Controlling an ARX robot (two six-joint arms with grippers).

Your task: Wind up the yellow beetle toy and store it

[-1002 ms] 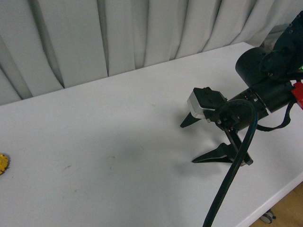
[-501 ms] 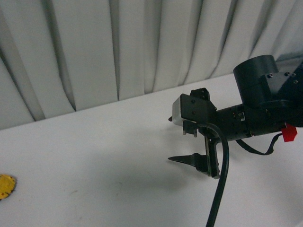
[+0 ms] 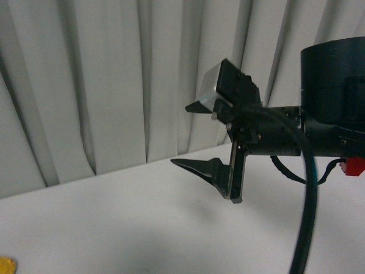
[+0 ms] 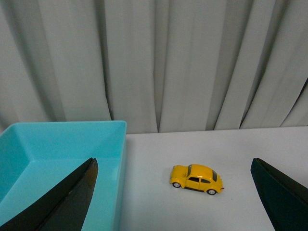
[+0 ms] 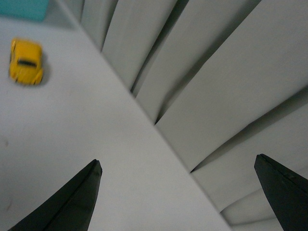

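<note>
Yellow beetle toy (image 4: pixel 196 178): you will find it standing on its wheels on the white table (image 4: pixel 250 144), side-on to the left wrist camera. It sits near the back edge, where the grey-white curtain (image 4: pixel 144 62) hangs. It is just beside the teal bin (image 4: pixel 57 139) but not touching it; a strip of bare tabletop shows between the two. No part of the toy is inside the bin.

Left gripper (image 4: pixel 173 162): your jaws are spread wide and hold nothing. One dark fingertip shows over the bin wall and the other over bare table. The toy appears between them, farther off and clear of both.

Right gripper (image 3: pixel 181 135): in the front view it is raised above the table, pointing toward the robot's left, with its shadow soft on the surface below. Jaws wide apart and empty. A black cable (image 3: pixel 305 217) loops down from the arm in front of the camera. The right wrist view is blurred; it shows the toy small and far off, well apart from both fingertips, with curtain folds filling most of the picture.

Front view: you get only a yellow sliver at the lower left edge, too cut off to read.
</note>
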